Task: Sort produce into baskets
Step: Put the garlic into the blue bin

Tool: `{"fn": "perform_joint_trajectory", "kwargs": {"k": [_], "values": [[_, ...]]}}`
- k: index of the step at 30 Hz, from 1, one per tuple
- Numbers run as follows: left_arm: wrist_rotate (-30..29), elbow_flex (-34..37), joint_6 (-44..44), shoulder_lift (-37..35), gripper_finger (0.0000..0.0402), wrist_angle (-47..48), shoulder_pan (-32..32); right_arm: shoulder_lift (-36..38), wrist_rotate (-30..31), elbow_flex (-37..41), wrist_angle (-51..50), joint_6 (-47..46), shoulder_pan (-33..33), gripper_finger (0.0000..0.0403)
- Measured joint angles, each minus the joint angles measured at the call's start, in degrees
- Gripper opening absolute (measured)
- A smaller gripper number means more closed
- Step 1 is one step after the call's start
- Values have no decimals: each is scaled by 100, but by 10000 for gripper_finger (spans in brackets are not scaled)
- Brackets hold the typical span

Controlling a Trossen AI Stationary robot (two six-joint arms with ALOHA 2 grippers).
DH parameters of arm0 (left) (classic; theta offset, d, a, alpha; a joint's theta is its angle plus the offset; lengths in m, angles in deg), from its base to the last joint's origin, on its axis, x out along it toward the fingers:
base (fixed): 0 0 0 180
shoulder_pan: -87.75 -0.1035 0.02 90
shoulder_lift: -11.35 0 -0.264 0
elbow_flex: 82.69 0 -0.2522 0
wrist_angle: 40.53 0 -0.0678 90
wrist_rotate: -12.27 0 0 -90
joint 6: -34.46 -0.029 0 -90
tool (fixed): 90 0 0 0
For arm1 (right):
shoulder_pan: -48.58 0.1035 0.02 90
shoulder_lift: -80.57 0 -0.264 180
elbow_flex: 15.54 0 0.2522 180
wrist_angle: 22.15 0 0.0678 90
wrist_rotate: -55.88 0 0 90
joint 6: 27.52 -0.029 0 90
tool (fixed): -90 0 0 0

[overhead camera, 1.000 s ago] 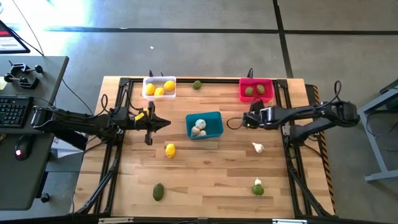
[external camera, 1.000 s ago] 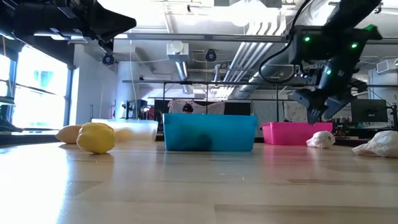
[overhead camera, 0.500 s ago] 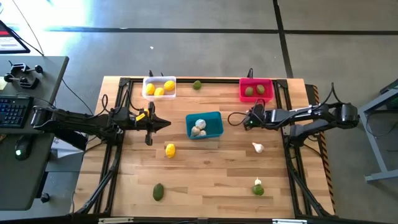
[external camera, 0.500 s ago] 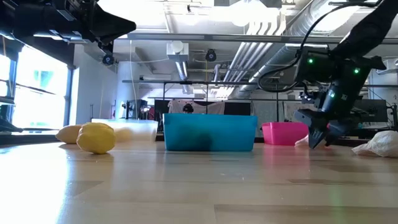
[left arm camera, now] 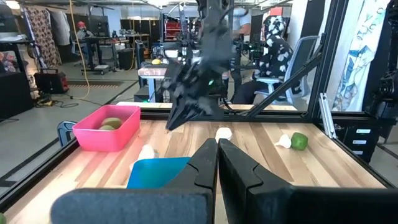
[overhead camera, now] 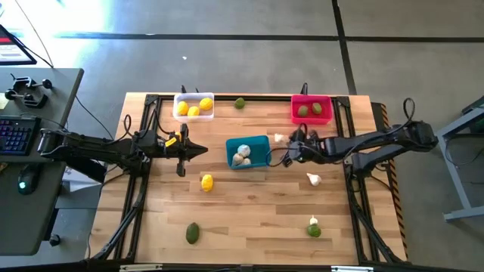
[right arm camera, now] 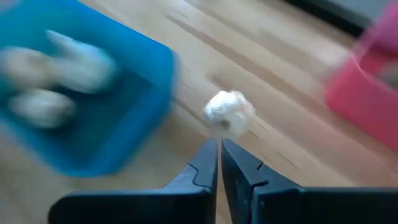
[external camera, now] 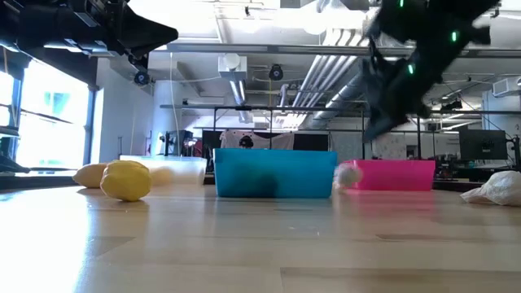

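Teal bin stands mid-table and holds three garlic bulbs. Just beside its right wall the right gripper hangs with fingers together, holding nothing; a loose garlic lies near it, between the teal bin and the pink bin with two green fruits. Left of the teal bin the left gripper waits, closed. White bin holds lemons.

Snapped shut empty, right tool now swung toward nine o'clock beside the teal basket; garlic bulb knocked loose, lying just at twelve.
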Motion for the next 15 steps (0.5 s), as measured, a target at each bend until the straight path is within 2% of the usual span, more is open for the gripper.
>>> {"fn": "perform_joint_trajectory", "kwargs": {"k": [5, 8, 11, 15], "values": [[0, 0, 0, 1, 0, -1, 0, 0, 231, -479, 6, 319, 438, 15], [0, 0, 0, 1, 0, -1, 0, 0, 411, -489, -19, 281, 361, 28], [0, 0, 0, 1, 0, -1, 0, -36, 352, -388, 7, 96, 82, 66], [0, 0, 0, 1, 0, -2, 0, -287, 31, -329, 40, -144, -415, 137]]}}
